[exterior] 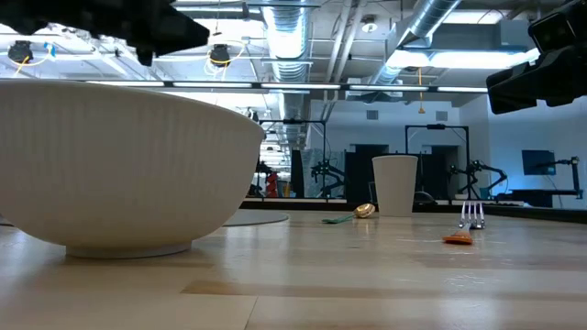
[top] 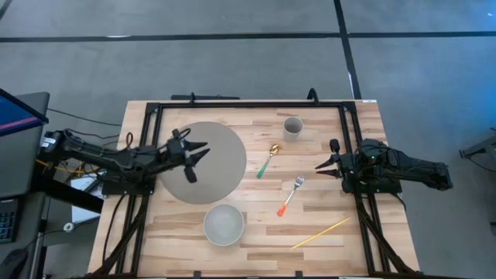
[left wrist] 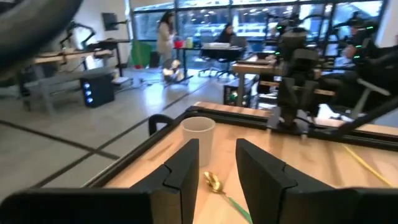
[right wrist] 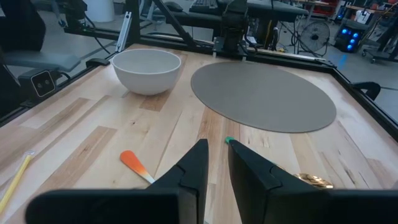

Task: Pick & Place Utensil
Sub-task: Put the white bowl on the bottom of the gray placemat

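Fork (top: 291,194), orange handle: flat on the table (top: 325,147), free, just ahead of the right gripper (top: 319,169), within easy reach.
Spoon (top: 269,159), green handle: between both grippers, beside the mat (top: 221,147).
Right gripper: narrow gap, empty.
Left gripper (top: 203,152): over the mat, partly open, empty.
Cup (top: 292,127), bowl (top: 223,224): likely receptacles, untouched; yellow stick: untouched.

The setting is a robotics lab in an open industrial hall. Exposed ventilation ducts (exterior: 292,37) and pipes run under the ceiling. Further arm rigs (exterior: 327,174) stand on other benches behind the wooden table (top: 325,213), which carries a black metal frame (top: 232,105). People (left wrist: 166,34) work at distant desks with monitors (exterior: 537,162).
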`<action>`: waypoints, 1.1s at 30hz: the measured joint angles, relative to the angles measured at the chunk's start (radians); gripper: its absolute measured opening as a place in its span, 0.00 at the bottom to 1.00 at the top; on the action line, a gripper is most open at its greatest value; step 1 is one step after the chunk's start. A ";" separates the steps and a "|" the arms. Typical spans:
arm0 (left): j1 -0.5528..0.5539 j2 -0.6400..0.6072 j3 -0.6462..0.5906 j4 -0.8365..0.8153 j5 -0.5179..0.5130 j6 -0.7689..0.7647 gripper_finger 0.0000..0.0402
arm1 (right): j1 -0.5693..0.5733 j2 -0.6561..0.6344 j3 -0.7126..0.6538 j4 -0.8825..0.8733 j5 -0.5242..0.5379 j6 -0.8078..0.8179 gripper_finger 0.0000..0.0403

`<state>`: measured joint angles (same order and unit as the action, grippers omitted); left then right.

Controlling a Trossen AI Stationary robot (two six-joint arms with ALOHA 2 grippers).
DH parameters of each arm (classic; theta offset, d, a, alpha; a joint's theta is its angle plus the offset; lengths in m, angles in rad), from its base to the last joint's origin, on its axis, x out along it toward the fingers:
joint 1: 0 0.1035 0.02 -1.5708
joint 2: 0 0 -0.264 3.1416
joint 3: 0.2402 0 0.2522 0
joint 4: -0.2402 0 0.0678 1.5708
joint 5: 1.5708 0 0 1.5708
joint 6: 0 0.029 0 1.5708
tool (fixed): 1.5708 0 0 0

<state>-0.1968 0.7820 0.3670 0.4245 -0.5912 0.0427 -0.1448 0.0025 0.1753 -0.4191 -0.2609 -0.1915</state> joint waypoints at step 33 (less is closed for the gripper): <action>-0.010 0.248 0.017 -0.218 0.524 -0.418 0.27 | 0.003 0.003 0.000 0.137 -0.012 -0.075 0.14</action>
<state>-0.2066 1.0302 0.3843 0.2062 -0.0674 -0.3756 -0.1414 0.0055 0.1753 -0.2824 -0.2727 -0.2668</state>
